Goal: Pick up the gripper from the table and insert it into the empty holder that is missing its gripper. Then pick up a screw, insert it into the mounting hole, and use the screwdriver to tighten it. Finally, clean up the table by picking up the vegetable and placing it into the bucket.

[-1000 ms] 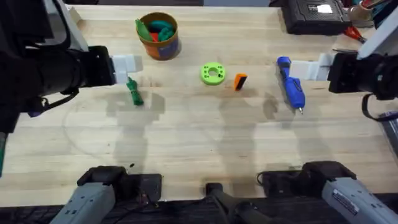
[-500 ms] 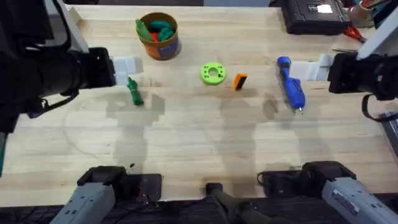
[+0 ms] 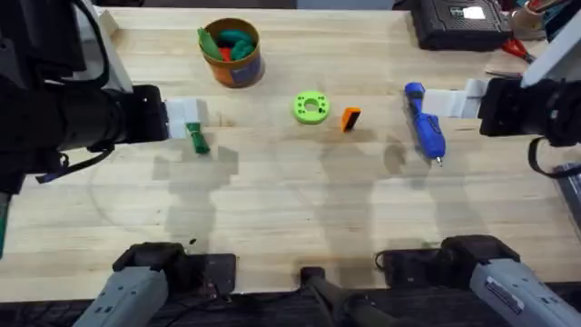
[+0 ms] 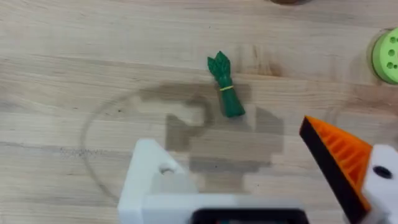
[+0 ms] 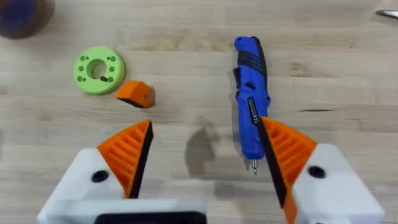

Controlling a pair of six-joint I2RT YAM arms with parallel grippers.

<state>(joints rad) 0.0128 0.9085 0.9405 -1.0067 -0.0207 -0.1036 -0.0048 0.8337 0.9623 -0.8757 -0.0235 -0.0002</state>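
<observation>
Vegetable (image 3: 197, 138) lies on the table (image 3: 290, 209) at overhead's left, just beside the open left gripper (image 3: 186, 116); open right gripper (image 3: 451, 103) hovers beside the screwdriver (image 3: 425, 127).

Ring (image 3: 310, 107) between vegetable (image 3: 197, 137) and screwdriver (image 3: 425, 125)

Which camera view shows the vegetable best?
The left wrist view: the vegetable lies whole and unobstructed on the table, its tied band visible. Overhead it appears small, beside the left gripper.
</observation>
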